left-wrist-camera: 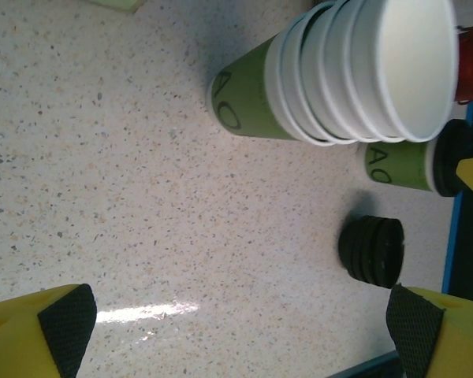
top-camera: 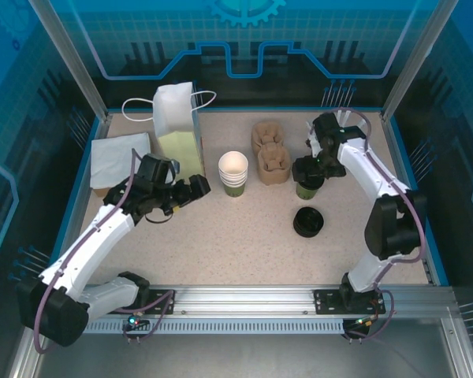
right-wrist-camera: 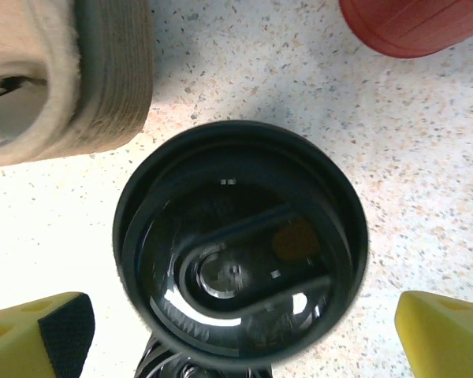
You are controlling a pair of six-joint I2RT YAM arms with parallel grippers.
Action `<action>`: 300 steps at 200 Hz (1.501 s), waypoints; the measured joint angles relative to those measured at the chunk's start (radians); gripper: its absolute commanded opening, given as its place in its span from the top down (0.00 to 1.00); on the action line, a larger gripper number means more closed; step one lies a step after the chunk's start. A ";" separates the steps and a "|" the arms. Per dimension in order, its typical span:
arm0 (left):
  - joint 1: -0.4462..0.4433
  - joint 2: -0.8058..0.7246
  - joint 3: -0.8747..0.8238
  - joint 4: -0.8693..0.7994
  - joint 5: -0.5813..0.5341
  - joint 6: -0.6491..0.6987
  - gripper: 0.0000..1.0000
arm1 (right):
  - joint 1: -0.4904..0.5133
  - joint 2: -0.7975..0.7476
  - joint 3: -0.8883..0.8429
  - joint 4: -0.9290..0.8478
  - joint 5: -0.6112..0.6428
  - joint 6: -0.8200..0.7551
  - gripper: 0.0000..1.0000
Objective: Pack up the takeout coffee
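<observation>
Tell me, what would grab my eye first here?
The right gripper hangs open over the black-lidded green coffee cup, right of centre. At the back left stands a tall paper bag, with a stack of white cups beside it.

"AO" on takeout coffee (left-wrist-camera: 396,165), cup stack (left-wrist-camera: 251,96)

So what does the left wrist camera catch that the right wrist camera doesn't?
Left wrist, not right: a stack of nested white cups, a stack of black lids, and the left end effector, open. Right wrist, not left: a tan stack of pulp carriers, and the right end effector, open. Both: the takeout coffee, side-on from the left wrist, its black lid seen from above by the right, on the speckled tabletop.
</observation>
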 measured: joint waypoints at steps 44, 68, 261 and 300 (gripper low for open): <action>0.123 -0.006 0.195 -0.125 0.048 0.069 0.03 | 0.000 -0.162 -0.003 -0.030 0.025 0.003 0.00; 0.238 0.009 0.361 -0.223 0.066 0.109 0.07 | 0.000 -0.301 -0.014 -0.006 0.009 0.003 0.00; 0.381 0.852 1.348 -0.600 -0.208 0.422 0.25 | 0.000 -0.421 -0.147 0.020 -0.057 0.022 0.01; 0.343 0.964 1.452 -0.664 -0.286 0.457 0.25 | 0.000 -0.431 -0.164 0.025 -0.057 0.023 0.01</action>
